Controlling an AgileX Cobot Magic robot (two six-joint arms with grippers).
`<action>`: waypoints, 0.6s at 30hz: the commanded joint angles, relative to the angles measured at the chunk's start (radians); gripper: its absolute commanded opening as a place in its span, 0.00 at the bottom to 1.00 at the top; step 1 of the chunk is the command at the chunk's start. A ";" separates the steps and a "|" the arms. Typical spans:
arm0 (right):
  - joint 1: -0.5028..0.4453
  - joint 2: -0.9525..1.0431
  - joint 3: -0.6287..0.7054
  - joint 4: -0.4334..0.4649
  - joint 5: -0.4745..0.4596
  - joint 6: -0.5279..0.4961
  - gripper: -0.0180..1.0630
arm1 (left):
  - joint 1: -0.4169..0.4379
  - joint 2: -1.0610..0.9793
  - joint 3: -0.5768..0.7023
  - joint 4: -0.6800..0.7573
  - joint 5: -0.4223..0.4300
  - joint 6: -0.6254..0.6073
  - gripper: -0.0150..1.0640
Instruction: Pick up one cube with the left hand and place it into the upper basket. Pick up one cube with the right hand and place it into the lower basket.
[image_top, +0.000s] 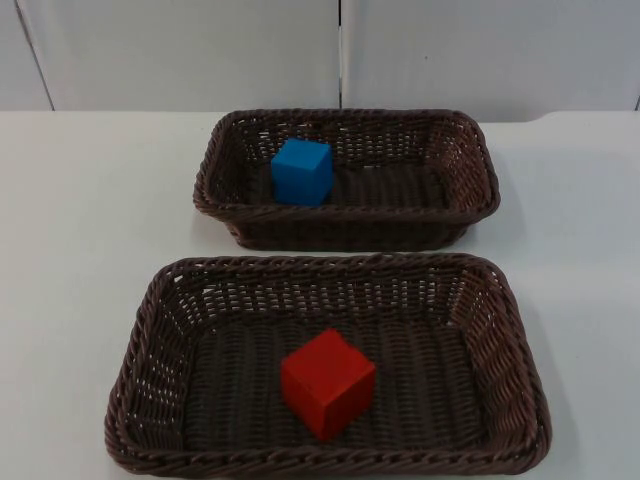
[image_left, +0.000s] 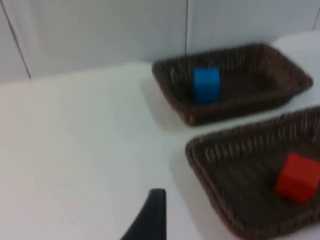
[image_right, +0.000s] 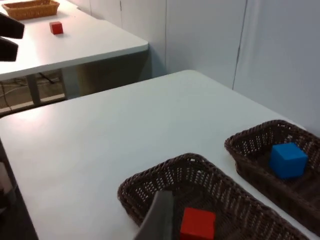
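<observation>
On the white worktop (image_top: 90, 230) two dark brown woven baskets sit one behind the other, close together but not touching. The upper basket (image_top: 470, 150), nearer the grey partition wall (image_top: 180, 50), holds a blue cube (image_top: 302, 171), which rests on the basket floor towards its left end, close to the front wall. The lower basket (image_top: 500, 330) holds a red cube (image_top: 328, 383), which lies flat on the basket floor, turned at an angle to the basket's sides, a little nearer the front rim than the back.

In the left wrist view, the left end effector (image_left: 150, 220) is above bare worktop, to the left of both baskets and well apart from either cube; only one black fingertip appears, so I cannot tell whether it is open or closed. In the right wrist view, the right end effector (image_right: 157, 217) is near the lower basket's rim, its one visible fingertip just beside the red cube in the picture, though it is probably above it rather than touching; its opening cannot be judged either. Beyond the worktop's edge stands a second white table (image_right: 75, 42) carrying a small red block (image_right: 56, 28) and a light wicker basket (image_right: 31, 8).
</observation>
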 joint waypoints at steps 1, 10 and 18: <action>0.000 -0.025 0.001 -0.007 0.032 0.007 0.73 | -0.003 -0.005 0.014 0.007 0.026 -0.022 0.84; 0.000 -0.144 0.001 -0.045 0.165 0.075 0.73 | -0.003 -0.005 0.014 0.013 0.030 -0.024 0.84; 0.000 -0.287 0.001 -0.170 0.273 0.242 0.73 | -0.003 -0.005 0.014 0.013 0.030 -0.024 0.84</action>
